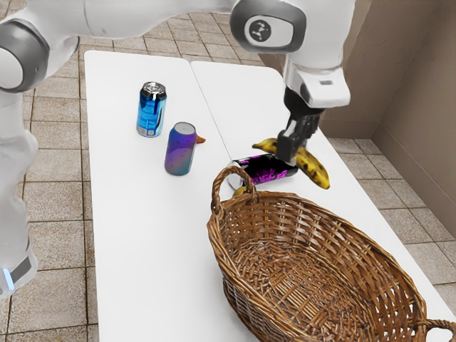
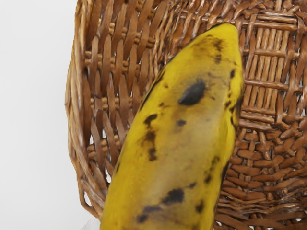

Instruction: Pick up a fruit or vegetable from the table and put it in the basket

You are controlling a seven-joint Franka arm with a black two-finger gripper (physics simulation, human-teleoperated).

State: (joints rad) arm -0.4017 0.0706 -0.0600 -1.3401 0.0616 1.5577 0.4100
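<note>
In the exterior view my gripper [image 1: 294, 145] is shut around the middle of a yellow banana [image 1: 314, 169] with dark spots. The banana sticks out on both sides of the fingers, held up beyond the brown wicker basket's [image 1: 222, 246] near-arm end. Seen from my hand, the banana [image 2: 184, 134] is large and close, with the basket [image 2: 103, 96] below and around its tip. The basket's inner floor shows woven wicker.
A black and magenta can [image 1: 265, 170] lies beside the basket's looped handle, with a small yellowish thing [image 1: 241, 191] near it. Blue can [image 1: 151, 110] and purple-blue can [image 1: 181, 149] stand on the white table [image 1: 153, 249]; an orange tip [image 1: 200, 140] pokes out behind the latter.
</note>
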